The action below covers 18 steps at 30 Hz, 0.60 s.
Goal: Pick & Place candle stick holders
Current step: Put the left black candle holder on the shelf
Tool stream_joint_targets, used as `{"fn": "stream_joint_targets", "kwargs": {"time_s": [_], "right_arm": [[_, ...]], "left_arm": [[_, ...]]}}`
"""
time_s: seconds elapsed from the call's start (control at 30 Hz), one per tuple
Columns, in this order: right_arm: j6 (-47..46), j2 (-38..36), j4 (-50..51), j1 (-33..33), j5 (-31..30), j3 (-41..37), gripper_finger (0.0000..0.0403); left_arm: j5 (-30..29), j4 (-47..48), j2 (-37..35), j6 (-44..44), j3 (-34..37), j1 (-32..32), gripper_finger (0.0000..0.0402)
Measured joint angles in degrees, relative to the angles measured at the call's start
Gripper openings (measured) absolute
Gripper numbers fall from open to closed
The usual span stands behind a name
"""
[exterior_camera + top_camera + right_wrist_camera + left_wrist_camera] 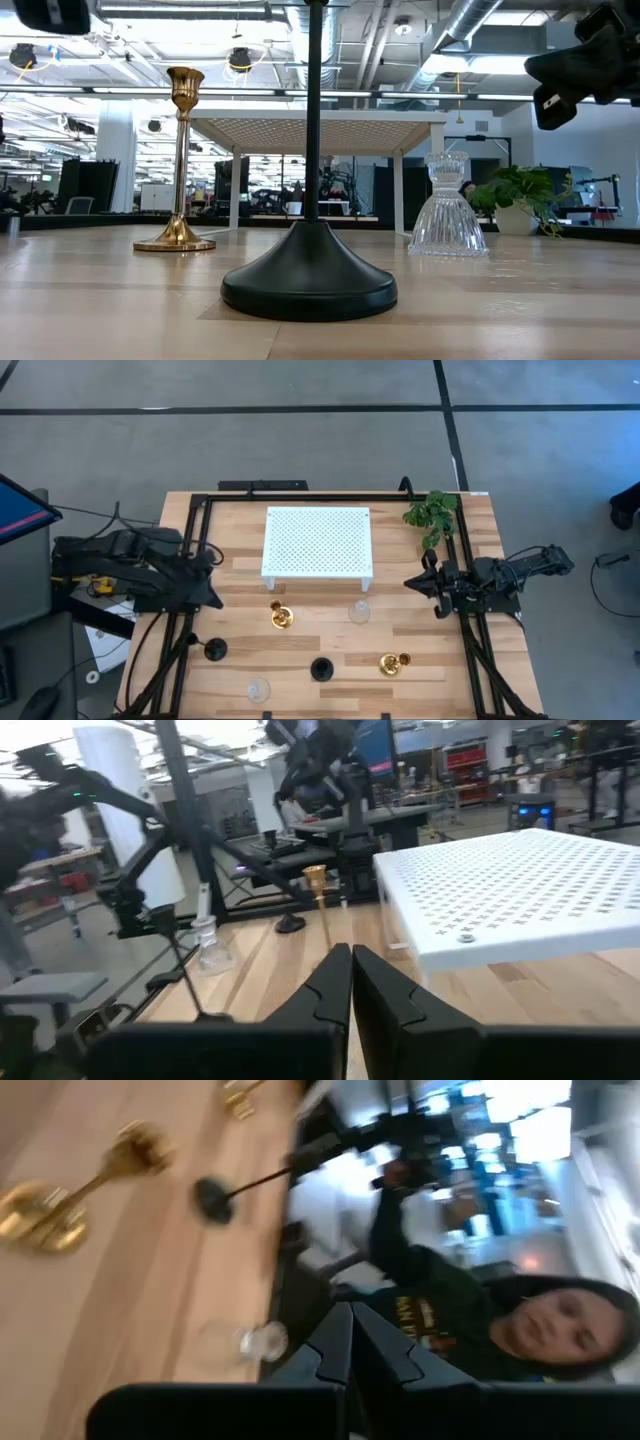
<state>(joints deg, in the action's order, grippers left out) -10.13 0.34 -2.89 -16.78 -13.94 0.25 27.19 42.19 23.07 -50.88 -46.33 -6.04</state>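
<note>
Six candle stick holders stand upright on their round bases on the wooden table, in front of the white platform (315,543). Two are gold (282,617) (393,663), two black (214,650) (321,669), two clear glass (359,611) (259,689). The low view shows a black one (310,270), a gold one (180,160) and a glass one (447,210) up close. My left gripper (350,1342) is shut and empty, raised at the table's left edge (212,578). My right gripper (350,975) is shut and empty at the right edge (412,582).
A green plant sprig (432,515) sits at the far right corner. The white perforated platform (520,890) stands on short legs at the table's far middle. A black frame (195,520) runs along the table's sides. A person (470,1310) shows beyond the table in the left wrist view.
</note>
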Motion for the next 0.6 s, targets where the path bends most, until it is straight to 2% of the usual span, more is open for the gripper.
{"fn": "stream_joint_targets", "kwargs": {"time_s": [0.23,0.4,0.6], "right_arm": [[0.17,0.02,-0.29,0.00,-1.43,0.02,0.0005],[1.49,0.01,-0.35,0.00,-2.72,0.01,0.0005],[1.35,0.02,-0.58,0.09,-4.58,0.00,0.0005]], "left_arm": [[2.92,13.96,6.46,-0.41,-8.92,-0.96,0.0003],[3.11,18.60,8.05,-0.54,-13.48,-3.93,0.0003],[-1.37,25.05,8.79,-0.65,-16.86,-4.90,0.0003]]}}
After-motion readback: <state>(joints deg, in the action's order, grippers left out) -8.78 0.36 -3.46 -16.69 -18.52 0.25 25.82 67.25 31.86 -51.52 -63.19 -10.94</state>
